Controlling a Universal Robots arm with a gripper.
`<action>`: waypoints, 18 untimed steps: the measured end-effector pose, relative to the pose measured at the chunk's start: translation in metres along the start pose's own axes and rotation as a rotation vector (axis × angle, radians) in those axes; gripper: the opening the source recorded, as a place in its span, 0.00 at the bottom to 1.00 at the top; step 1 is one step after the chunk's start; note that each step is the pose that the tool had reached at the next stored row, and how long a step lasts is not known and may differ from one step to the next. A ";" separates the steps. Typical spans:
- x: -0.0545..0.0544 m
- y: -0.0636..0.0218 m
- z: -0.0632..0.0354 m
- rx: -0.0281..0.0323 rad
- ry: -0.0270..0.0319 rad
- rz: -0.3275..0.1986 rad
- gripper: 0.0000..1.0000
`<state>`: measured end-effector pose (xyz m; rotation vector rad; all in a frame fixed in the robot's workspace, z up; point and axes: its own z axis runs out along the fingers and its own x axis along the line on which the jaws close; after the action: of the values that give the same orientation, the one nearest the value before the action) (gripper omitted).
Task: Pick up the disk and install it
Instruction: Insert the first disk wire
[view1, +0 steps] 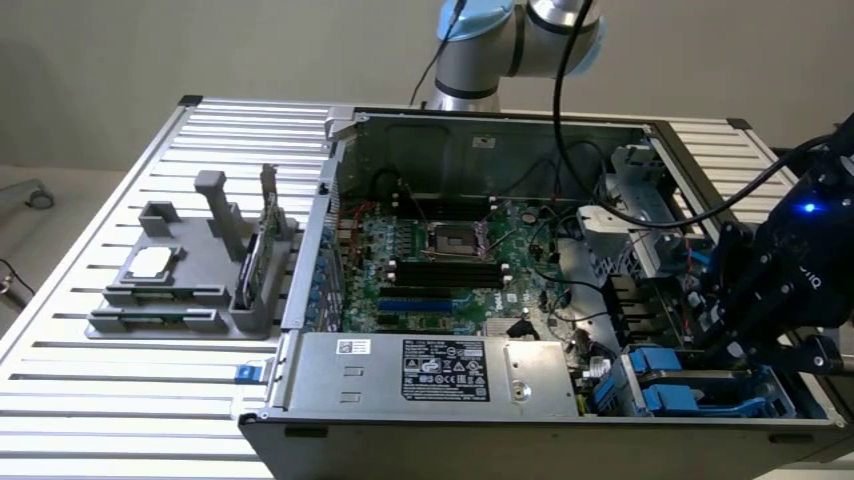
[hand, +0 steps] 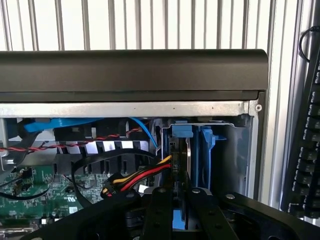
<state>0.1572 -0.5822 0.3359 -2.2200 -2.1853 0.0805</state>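
The disk (hand: 188, 159) stands on edge in the drive bay at the corner of the open computer case (hand: 130, 70). Its blue plastic carrier (hand: 181, 134) frames it. My gripper (hand: 180, 216) is directly over it, black fingers (hand: 159, 212) on either side, shut on the disk with blue plastic showing between them. In the exterior view my gripper (view1: 737, 345) hangs over the drive bay at the case's near corner on that view's right, above the blue carrier (view1: 671, 378).
A red, yellow and black cable bundle (hand: 142, 175) runs just beside the bay. The large grey power-supply box (view1: 441, 372) and motherboard (view1: 441, 260) lie inside the case. A grey parts fixture (view1: 187, 275) stands on the slatted table (view1: 120, 400). A black keyboard (hand: 306, 150) lies outside the case.
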 end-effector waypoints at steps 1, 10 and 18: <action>0.000 0.0000 0.0000 -0.0002 -0.0002 -0.006 0.17; 0.000 0.0000 0.0001 -0.0009 -0.0018 -0.043 0.17; 0.000 0.0000 0.0000 -0.0007 -0.0016 -0.043 0.17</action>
<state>0.1572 -0.5820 0.3359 -2.1725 -2.2333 0.0806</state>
